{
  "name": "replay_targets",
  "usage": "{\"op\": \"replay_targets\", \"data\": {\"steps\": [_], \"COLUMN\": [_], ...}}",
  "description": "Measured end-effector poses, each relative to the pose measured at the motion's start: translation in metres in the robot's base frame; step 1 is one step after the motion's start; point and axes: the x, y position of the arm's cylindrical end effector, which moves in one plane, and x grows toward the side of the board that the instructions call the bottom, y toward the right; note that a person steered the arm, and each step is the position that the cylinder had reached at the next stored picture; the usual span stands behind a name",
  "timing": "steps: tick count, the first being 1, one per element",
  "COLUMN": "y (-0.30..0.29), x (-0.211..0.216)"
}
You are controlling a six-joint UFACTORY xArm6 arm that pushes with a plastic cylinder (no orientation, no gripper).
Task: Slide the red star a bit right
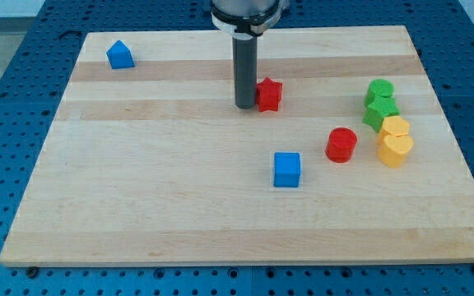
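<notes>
The red star (269, 94) lies on the wooden board (138, 181), a little above the middle. My tip (245, 105) stands right at the star's left side, touching it or nearly so. The dark rod rises from there to the view's top.
A red cylinder (341, 145) and a blue cube (286, 169) lie below and right of the star. Two green blocks (379, 91) (380, 112) and two yellow blocks (395, 127) (395, 150) cluster at the right. A blue house-shaped block (120, 55) sits at the top left.
</notes>
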Motion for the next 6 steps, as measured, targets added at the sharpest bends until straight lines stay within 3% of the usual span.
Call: {"op": "replay_targets", "data": {"steps": [1,4,5,6], "y": [-0.008,0.023,0.023,0.033], "x": [0.048,-0.023,-0.024,0.009]}}
